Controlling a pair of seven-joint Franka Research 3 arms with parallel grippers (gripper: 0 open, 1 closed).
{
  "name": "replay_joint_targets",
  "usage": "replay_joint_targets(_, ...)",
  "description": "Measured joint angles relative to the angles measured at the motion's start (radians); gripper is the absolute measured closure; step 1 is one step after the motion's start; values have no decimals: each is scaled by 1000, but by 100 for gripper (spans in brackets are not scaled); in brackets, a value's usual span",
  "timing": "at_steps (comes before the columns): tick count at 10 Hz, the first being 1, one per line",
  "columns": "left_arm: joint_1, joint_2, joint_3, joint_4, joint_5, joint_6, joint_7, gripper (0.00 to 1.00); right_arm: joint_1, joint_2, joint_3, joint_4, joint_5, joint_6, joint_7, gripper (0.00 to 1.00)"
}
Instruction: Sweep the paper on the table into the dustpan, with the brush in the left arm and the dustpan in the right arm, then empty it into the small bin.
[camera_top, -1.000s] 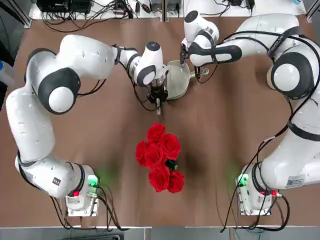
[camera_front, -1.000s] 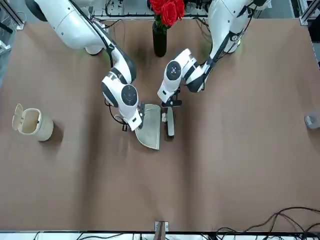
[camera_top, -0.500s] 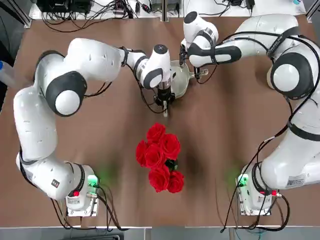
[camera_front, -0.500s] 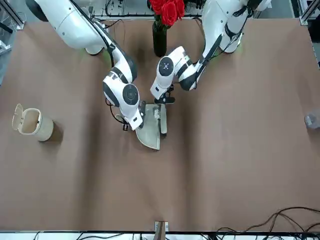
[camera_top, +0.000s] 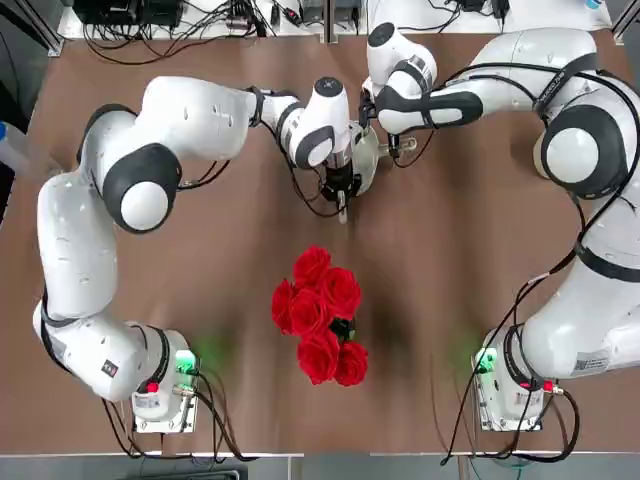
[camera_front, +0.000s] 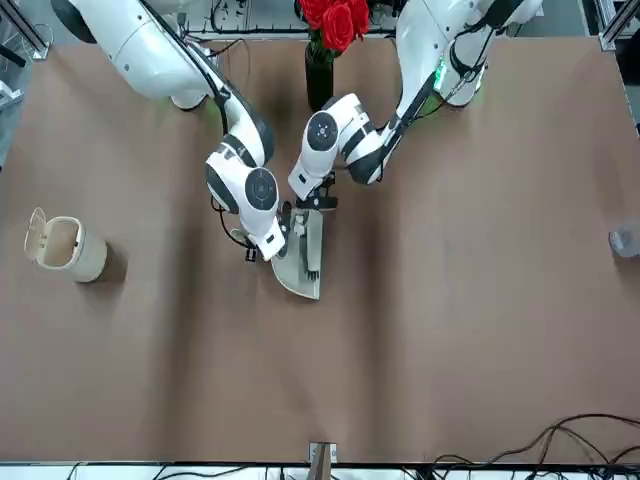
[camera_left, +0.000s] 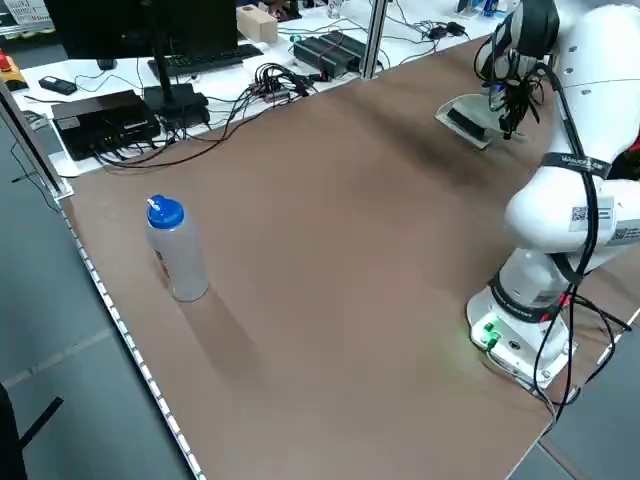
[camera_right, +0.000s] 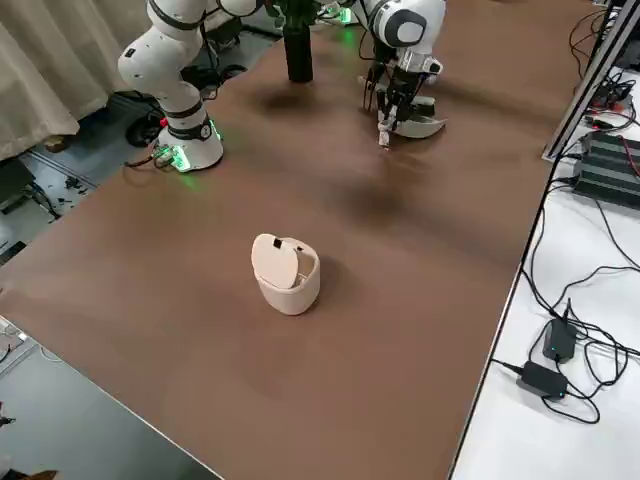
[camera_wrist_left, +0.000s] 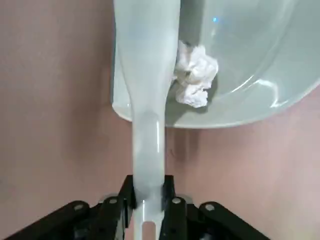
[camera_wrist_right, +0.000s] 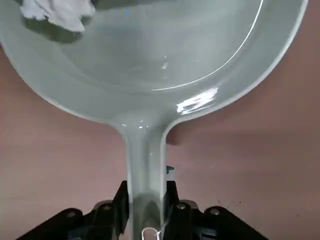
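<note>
While the brown, matte table (camera_front: 480, 330) carries everything, I see the left arm (camera_top: 200, 110) reaching toward the right arm (camera_top: 520, 70) at mid-table. The small bin (camera_front: 66, 248), a beige cylinder with its flap up, stands well apart. The dustpan (camera_wrist_right: 150, 55) is smooth, stiff plastic, its stubby handle clamped by the right gripper (camera_wrist_right: 145, 200). The brush (camera_wrist_left: 147, 95) has a slim, rigid pale handle, pinched in the left gripper (camera_wrist_left: 148, 192). The paper (camera_wrist_left: 195, 75) lies inside the pan: crumpled, soft, surely feather-light, so I would keep the pan level when carrying it.
</note>
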Motion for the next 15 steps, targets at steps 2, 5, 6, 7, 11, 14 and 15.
replay_joint_targets(2, 26, -27, -1, 10, 1, -63, 19, 73, -2, 0, -1, 1, 0, 0, 0, 67)
replay_joint_targets(5, 74, -92, 0, 11, 1, -268, 71, 73, -23, 0, -1, 5, 0, 0, 0, 67)
replay_joint_targets(6, 107, -105, 1, 9, 1, -308, 87, 73, -34, 0, 2, 9, 0, 0, 0, 67)
replay_joint_targets(7, 151, -116, 4, -1, 18, -314, 98, 73, -48, 0, 8, 12, 2, 1, 0, 67)
replay_joint_targets(11, 482, -269, 8, -186, 87, -315, 367, 73, -90, -6, 34, 29, 13, 45, -5, 67)
replay_joint_targets(14, 843, -349, 10, -305, 128, -242, 736, 73, -96, -6, 48, 24, 14, 104, -75, 67)
replay_joint_targets(15, 942, -351, 11, -330, 172, -202, 823, 73, -107, -5, 49, 19, 15, 125, -103, 67)
